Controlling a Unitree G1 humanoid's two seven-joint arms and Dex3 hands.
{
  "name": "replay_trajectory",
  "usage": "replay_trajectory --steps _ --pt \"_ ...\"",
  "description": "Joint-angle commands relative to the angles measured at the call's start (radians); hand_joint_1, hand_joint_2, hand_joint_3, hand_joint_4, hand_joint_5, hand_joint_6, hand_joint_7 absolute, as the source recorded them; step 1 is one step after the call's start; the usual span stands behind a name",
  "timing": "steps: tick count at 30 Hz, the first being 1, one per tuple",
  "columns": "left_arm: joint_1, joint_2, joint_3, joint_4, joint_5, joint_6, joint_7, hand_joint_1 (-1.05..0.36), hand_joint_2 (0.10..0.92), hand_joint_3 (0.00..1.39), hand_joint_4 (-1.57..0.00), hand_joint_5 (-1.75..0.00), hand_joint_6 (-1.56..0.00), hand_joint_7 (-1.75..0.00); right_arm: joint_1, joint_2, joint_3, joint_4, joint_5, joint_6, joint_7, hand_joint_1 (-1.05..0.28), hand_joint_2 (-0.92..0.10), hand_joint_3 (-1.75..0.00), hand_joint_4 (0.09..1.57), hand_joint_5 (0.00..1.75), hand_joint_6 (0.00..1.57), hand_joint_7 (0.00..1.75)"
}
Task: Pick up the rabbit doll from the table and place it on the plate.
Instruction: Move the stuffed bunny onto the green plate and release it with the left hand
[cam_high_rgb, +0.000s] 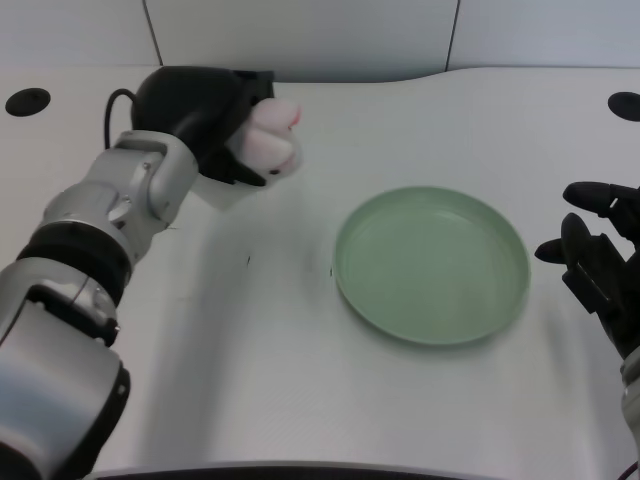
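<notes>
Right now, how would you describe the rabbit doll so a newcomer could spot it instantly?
Start at the white table and find the green plate right of centre. Look up and left to the silver left arm, whose black left hand grips the rabbit doll. It is the only soft, white-and-pink thing in view.

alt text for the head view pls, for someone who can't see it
The robot's left hand grips a white and pink rabbit doll at the upper left of a white table. A pale green plate with nothing on it sits to the right of centre, and the right hand waits at the right edge.
</notes>
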Motion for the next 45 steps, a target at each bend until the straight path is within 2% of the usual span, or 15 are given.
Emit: replay_trajectory --steps 1,5,9,12,14,20,26,29,31,32,34,37,38,40,45 --pt "-0.041 -0.081 -0.004 0.012 -0.005 -0.004 -0.023 -0.23 0.854 0.01 -0.81 -1.74 -0.74 -1.75 -0.007 0.001 0.003 0.019 0.001 -0.032 0.005 -0.28 -0.92 -0.61 0.33 1.66 0.29 1.42" --pt "-0.058 -0.163 0.002 0.029 -0.017 0.007 -0.040 -0.23 0.840 0.00 -0.88 -1.75 -0.76 -1.75 -0.001 0.005 0.009 0.002 0.000 -0.017 -0.001 -0.27 -0.92 -0.65 0.33 1.63 0.28 1.42" --pt "-0.070 -0.238 -0.009 0.044 -0.015 0.006 -0.057 -0.25 0.834 0.00 -0.89 -1.75 -0.76 -1.75 0.009 0.010 0.020 -0.011 -0.008 -0.026 -0.008 -0.28 -0.92 -0.65 0.33 1.63 0.29 1.43" --pt "-0.065 -0.270 -0.006 0.052 -0.020 -0.014 -0.059 -0.25 0.820 0.00 -0.85 -1.75 -0.73 -1.75 0.013 0.014 0.022 -0.016 -0.004 -0.031 -0.006 -0.28 -0.92 -0.66 0.33 1.66 0.29 1.44" --pt "-0.059 -0.290 -0.002 0.058 -0.024 -0.016 -0.064 -0.25 0.831 0.01 -0.87 -1.75 -0.75 -1.75 0.016 0.019 0.021 -0.024 0.003 -0.021 -0.009 -0.29 -0.92 -0.65 0.32 1.68 0.29 1.45" --pt "-0.050 -0.314 0.001 0.066 -0.026 -0.013 -0.061 -0.26 0.842 0.02 -0.90 -1.75 -0.77 -1.75 0.023 0.026 0.024 -0.050 -0.002 -0.003 -0.022 -0.28 -0.92 -0.66 0.29 1.69 0.29 1.47" --pt "-0.029 -0.316 0.007 0.071 -0.035 -0.036 -0.087 -0.28 0.860 0.03 -0.88 -1.75 -0.74 -1.75 0.035 0.025 0.028 -0.062 -0.009 0.000 -0.022 -0.27 -0.92 -0.69 0.33 1.70 0.31 1.48" --pt "-0.028 -0.314 0.005 0.072 -0.033 -0.026 -0.101 -0.28 0.852 0.02 -0.84 -1.75 -0.72 -1.75 0.039 0.023 0.030 -0.069 -0.010 0.003 -0.021 -0.27 -0.92 -0.68 0.31 1.70 0.31 1.47" --pt "-0.030 -0.313 0.004 0.073 -0.031 -0.016 -0.117 -0.35 0.803 0.02 -0.77 -1.75 -0.62 -1.74 0.041 0.022 0.031 -0.072 -0.010 0.004 -0.019 -0.28 -0.92 -0.66 0.33 1.71 0.31 1.47" --pt "-0.033 -0.311 0.007 0.075 -0.034 -0.006 -0.137 -0.36 0.797 0.01 -0.76 -1.75 -0.60 -1.75 0.042 0.025 0.033 -0.081 -0.013 0.014 -0.027 -0.28 -0.92 -0.66 0.33 1.71 0.31 1.47" --pt "-0.039 -0.309 0.011 0.078 -0.039 0.016 -0.178 -0.46 0.776 0.00 -0.65 -1.22 -0.59 -1.05 0.043 0.027 0.034 -0.088 -0.014 0.023 -0.034 -0.27 -0.92 -0.67 0.33 1.70 0.31 1.46" --pt "-0.048 -0.305 -0.007 0.080 -0.019 0.044 -0.209 -0.54 0.767 0.00 -0.59 -0.72 -0.63 -0.40 0.041 0.028 0.032 -0.095 -0.012 0.042 -0.043 -0.27 -0.92 -0.67 0.33 1.69 0.31 1.45" --pt "-0.047 -0.300 -0.020 0.079 -0.005 0.044 -0.205 -0.55 0.765 0.00 -0.60 -0.66 -0.65 -0.33 0.042 0.028 0.033 -0.095 -0.011 0.038 -0.040 -0.27 -0.92 -0.67 0.33 1.69 0.31 1.45" --pt "-0.046 -0.294 -0.040 0.080 0.014 0.051 -0.209 -0.62 0.755 0.00 -0.34 -0.41 -0.43 -0.11 0.043 0.027 0.034 -0.096 -0.011 0.035 -0.037 -0.27 -0.92 -0.66 0.34 1.68 0.30 1.45" --pt "-0.055 -0.285 -0.071 0.081 0.038 0.081 -0.249 -0.77 0.784 0.01 -0.03 -0.26 -0.19 0.00 0.041 0.029 0.030 -0.090 0.001 0.032 -0.030 -0.27 -0.92 -0.64 0.34 1.68 0.31 1.45"
